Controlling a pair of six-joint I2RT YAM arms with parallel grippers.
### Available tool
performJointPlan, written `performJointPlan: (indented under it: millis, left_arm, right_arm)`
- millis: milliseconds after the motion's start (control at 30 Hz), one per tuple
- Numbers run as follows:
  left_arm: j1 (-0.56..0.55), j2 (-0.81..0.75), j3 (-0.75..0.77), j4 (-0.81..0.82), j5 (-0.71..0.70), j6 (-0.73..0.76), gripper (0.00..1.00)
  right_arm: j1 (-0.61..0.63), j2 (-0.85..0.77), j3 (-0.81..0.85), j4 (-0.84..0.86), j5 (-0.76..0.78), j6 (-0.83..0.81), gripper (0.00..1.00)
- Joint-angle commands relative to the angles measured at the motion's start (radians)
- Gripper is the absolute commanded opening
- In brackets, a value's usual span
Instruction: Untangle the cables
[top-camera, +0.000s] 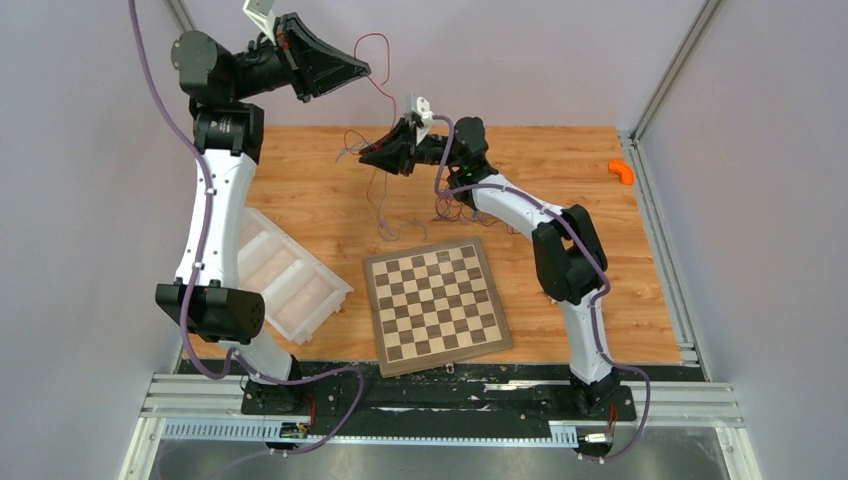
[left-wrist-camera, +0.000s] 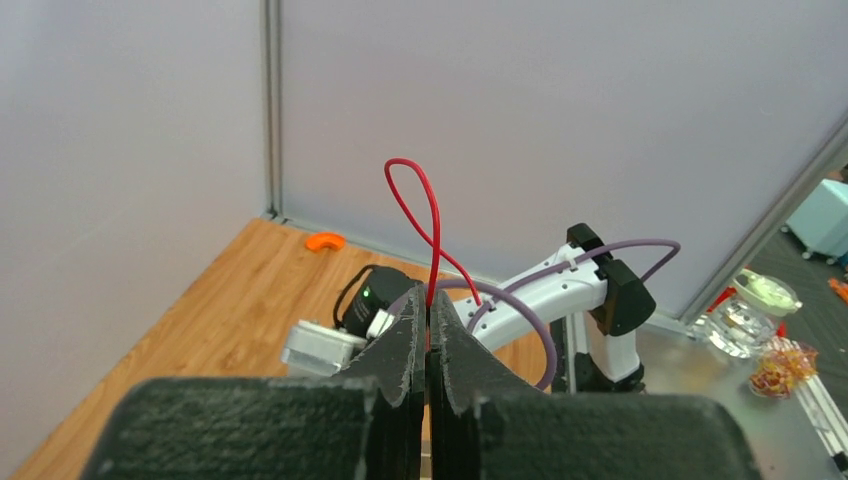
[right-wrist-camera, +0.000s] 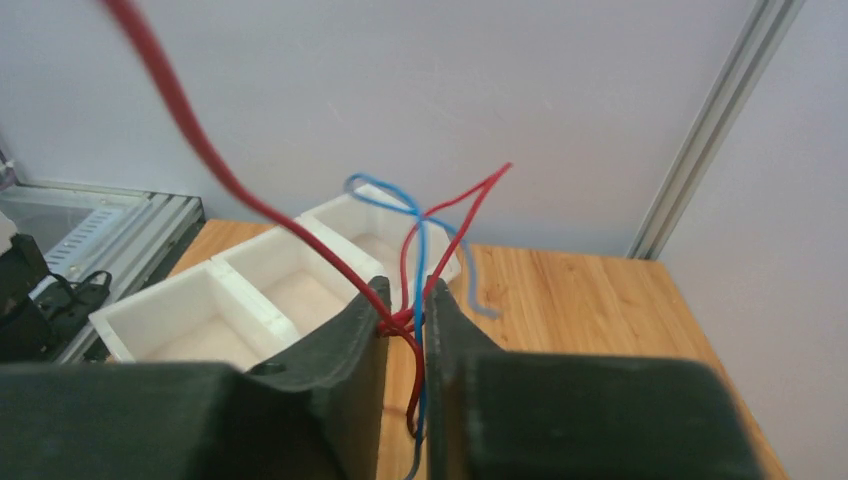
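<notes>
Pressed together close to the left wrist lens: left gripper (left-wrist-camera: 428, 300), pinching red cable (left-wrist-camera: 412, 190), its loop standing above the fingertips. Held high over the far left of the table (top-camera: 560, 170).

Close to the right wrist lens: right gripper (right-wrist-camera: 408, 295) closing on cables (right-wrist-camera: 418, 240), red and blue strands passing through the narrow gap. Held above the table's far middle, thin strands hanging to the wood just beyond the chessboard (top-camera: 436, 305).

Red cable running from one gripper to the other. White tray (top-camera: 290, 275) left of the chessboard; orange piece (top-camera: 621, 171) far right.
</notes>
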Motion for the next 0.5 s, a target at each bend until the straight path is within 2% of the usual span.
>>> performJointPlan:
  millis: [0, 133, 333, 467]
  left_arm:
    - [0.065, -0.006, 0.132, -0.023, -0.012, 0.053, 0.00]
    - [0.127, -0.014, 0.181, -0.060, -0.039, 0.092, 0.00]
    - [0.200, -0.025, 0.175, -0.074, -0.130, 0.128, 0.00]
    - [0.249, -0.015, 0.214, -0.096, -0.195, 0.165, 0.00]
  right_arm:
    - [-0.027, -0.045, -0.098, -0.081, 0.008, -0.098, 0.07]
    - [-0.059, -0.077, -0.171, -0.146, 0.000, -0.139, 0.07]
    - [-0.070, -0.123, -0.235, -0.253, -0.036, -0.200, 0.07]
    - [-0.092, -0.142, -0.275, -0.364, -0.047, -0.307, 0.08]
